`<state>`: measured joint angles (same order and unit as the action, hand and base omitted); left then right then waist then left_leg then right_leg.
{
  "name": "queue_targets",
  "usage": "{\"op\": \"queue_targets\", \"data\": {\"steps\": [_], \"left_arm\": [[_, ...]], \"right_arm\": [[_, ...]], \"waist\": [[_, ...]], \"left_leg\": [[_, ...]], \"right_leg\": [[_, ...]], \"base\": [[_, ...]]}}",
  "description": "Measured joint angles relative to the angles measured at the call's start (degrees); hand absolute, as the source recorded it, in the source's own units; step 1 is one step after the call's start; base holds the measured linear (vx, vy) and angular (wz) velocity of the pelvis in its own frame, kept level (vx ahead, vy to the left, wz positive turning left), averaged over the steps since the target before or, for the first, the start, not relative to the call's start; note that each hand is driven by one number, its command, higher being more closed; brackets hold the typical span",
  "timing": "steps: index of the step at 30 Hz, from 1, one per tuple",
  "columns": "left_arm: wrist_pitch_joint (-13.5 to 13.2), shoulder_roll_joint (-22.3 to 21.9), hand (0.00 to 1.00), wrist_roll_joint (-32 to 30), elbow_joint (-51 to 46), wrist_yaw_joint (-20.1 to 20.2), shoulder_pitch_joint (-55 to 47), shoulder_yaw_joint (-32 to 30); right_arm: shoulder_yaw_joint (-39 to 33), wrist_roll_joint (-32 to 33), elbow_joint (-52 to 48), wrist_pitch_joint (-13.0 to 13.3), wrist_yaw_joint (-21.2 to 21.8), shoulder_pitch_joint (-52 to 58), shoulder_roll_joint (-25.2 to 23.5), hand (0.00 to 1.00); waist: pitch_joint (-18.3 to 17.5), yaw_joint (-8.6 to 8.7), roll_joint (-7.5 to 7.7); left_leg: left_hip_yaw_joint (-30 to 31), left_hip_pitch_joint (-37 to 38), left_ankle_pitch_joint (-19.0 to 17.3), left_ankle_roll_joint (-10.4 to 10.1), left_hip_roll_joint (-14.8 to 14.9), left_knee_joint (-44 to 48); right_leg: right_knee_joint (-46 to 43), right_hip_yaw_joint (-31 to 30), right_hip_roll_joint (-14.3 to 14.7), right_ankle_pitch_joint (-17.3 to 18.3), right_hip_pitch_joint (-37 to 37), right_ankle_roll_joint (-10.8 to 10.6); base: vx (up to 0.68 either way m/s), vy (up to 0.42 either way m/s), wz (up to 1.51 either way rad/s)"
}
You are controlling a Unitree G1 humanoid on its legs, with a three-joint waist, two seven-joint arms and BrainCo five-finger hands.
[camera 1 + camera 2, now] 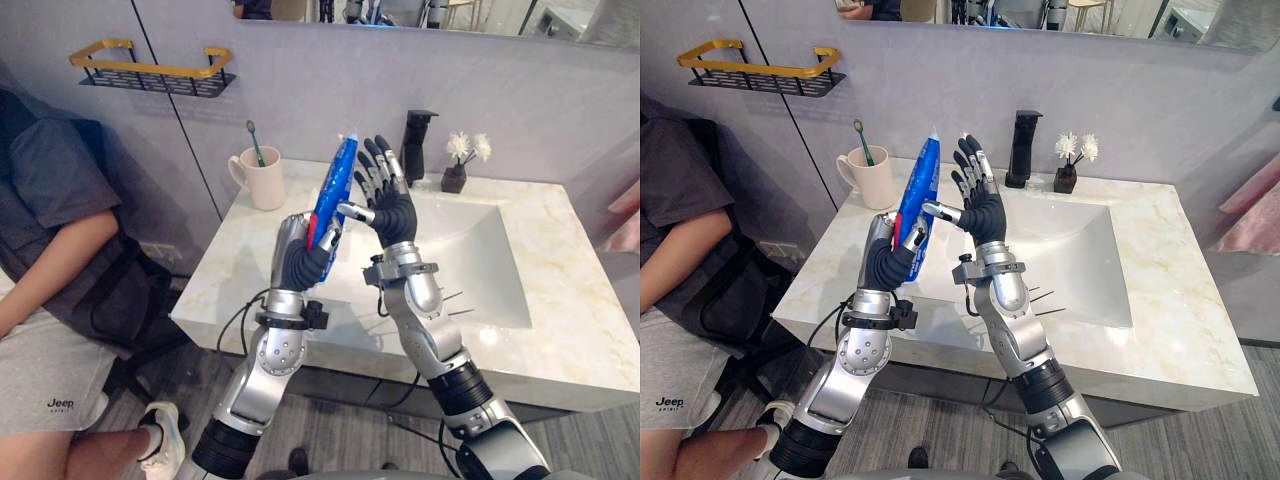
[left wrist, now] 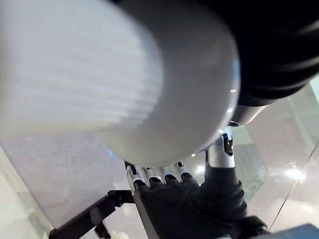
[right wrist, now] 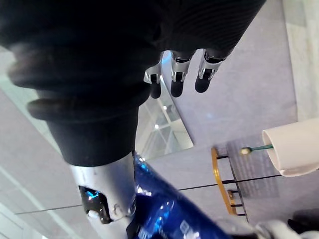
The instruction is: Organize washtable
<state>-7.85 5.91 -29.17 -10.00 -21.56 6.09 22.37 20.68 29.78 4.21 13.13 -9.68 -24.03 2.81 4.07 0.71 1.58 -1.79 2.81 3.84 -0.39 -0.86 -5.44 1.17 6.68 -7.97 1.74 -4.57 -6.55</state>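
Left hand [image 1: 300, 252] around blue tube [image 1: 335, 185], straight-fingered right hand [image 1: 392, 207] alongside, mug [image 1: 266, 182] behind.

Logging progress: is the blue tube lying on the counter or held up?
Held up, roughly upright: left hand grips the blue tube low down, right hand open beside it.

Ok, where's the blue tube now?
The blue tube stands nearly upright in the left hand, raised before the sink in the eye views, the open right hand close on its right.
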Motion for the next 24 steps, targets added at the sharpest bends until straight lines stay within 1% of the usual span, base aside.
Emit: {"op": "queue_targets", "data": {"steps": [1,3,4,5,11,14,17,18,20,22,23,24], "left_arm": [[0.0,0.1,1.00,0.0,0.4,0.2,0.0,0.3],[0.1,0.9,1.00,0.3,2.8,1.1,0.0,3.8],[0.1,0.8,1.00,0.6,3.1,1.0,-0.1,3.8],[0.0,1.6,1.00,1.1,3.2,1.4,0.0,3.9],[-0.3,4.1,1.00,1.7,4.3,1.6,-0.1,4.3],[-0.4,5.1,1.00,0.8,4.5,1.6,-0.1,4.4],[-0.9,6.3,1.00,-1.9,6.2,1.7,-0.1,4.6],[-0.8,7.0,1.00,-3.1,6.4,2.0,0.0,4.8],[-0.8,8.6,1.00,-4.0,6.5,2.7,0.1,5.2],[-0.8,10.3,1.00,-5.2,7.0,2.7,0.5,5.9],[-0.8,11.4,1.00,-5.4,7.8,2.8,1.3,6.7],[-0.8,12.3,1.00,-5.6,8.4,3.3,1.9,7.2]], "right_arm": [[0.4,0.7,0.0,0.0,0.1,0.0,0.0,0.00],[3.2,4.1,0.0,0.0,2.0,-1.4,-0.1,0.00],[3.3,4.8,0.1,0.0,2.4,-1.4,0.0,0.00],[3.5,7.1,0.9,0.0,3.4,-1.4,0.1,0.00],[4.9,14.7,2.2,-0.7,6.5,-1.5,1.2,0.00],[5.8,18.0,2.3,-1.0,7.6,-1.5,2.2,0.00],[7.4,22.3,4.1,-1.5,8.8,-1.5,3.7,0.00],[8.1,24.0,4.3,-2.2,8.8,-1.5,4.7,0.00],[9.6,25.8,4.3,-2.5,8.9,-1.5,6.3,0.00],[10.3,26.7,4.3,-3.3,8.9,-1.5,7.3,0.00],[10.9,27.1,4.6,-3.7,8.9,-1.5,8.1,1.00],[11.4,27.8,4.8,-4.3,8.9,-1.5,8.9,1.00]], "waist": [[0.0,-0.01,0.00],[0.0,0.14,0.01],[-0.1,0.06,0.04],[-0.2,-0.04,0.22],[-0.3,-0.11,0.32],[-0.3,-0.18,0.33],[-0.3,-0.11,0.33],[-0.3,-0.05,0.33],[-0.3,-0.02,0.32],[-0.4,-0.05,0.35],[-0.4,-0.08,0.34],[-0.4,-0.12,0.34]], "left_leg": [[0.0,0.0,0.0,0.0,0.0,0.0],[0.0,0.0,0.0,0.0,0.3,0.0],[-0.1,0.0,0.0,0.0,0.5,0.0],[-0.3,-0.2,0.0,-0.1,0.8,0.0],[-0.6,-0.5,0.3,-0.5,1.6,0.0],[-1.2,-0.7,0.5,-0.8,2.1,0.0],[-1.5,-0.7,0.6,-1.0,2.6,0.0],[-1.6,-0.8,0.7,-1.1,2.8,0.0],[-1.6,-0.9,0.8,-1.3,3.1,0.0],[-1.7,-1.1,0.9,-1.5,3.2,0.0],[-1.8,-1.2,1.0,-1.6,3.3,0.0],[-1.8,-1.2,1.0,-1.6,3.4,0.0]], "right_leg": [[0.0,0.0,0.0,0.0,0.0,0.0],[0.1,-0.1,0.0,0.0,0.0,0.0],[0.2,-0.2,0.1,-0.1,0.0,0.2],[0.7,-0.4,0.4,-0.6,0.0,0.7],[1.7,-0.7,1.2,-1.5,0.1,0.8],[2.5,-1.4,1.7,-2.3,0.2,1.2],[3.0,-1.8,2.2,-2.6,0.2,1.3],[3.1,-1.9,2.4,-2.8,0.3,1.5],[3.3,-1.9,2.7,-3.0,0.3,1.8],[4.0,-1.9,2.9,-3.5,0.3,1.8],[4.3,-2.0,3.0,-3.8,0.3,1.8],[4.4,-2.0,3.0,-3.8,0.2,1.8]], "base": [[0.00,0.000,0.00],[0.00,0.000,0.00],[-0.02,-0.028,-0.06],[-0.03,-0.031,-0.07],[-0.05,-0.027,-0.05],[-0.05,-0.029,-0.11],[-0.05,-0.036,-0.08],[-0.03,-0.026,-0.04],[-0.03,-0.032,-0.03],[-0.03,-0.031,-0.02],[-0.03,-0.024,-0.03],[-0.04,-0.027,-0.02]]}}
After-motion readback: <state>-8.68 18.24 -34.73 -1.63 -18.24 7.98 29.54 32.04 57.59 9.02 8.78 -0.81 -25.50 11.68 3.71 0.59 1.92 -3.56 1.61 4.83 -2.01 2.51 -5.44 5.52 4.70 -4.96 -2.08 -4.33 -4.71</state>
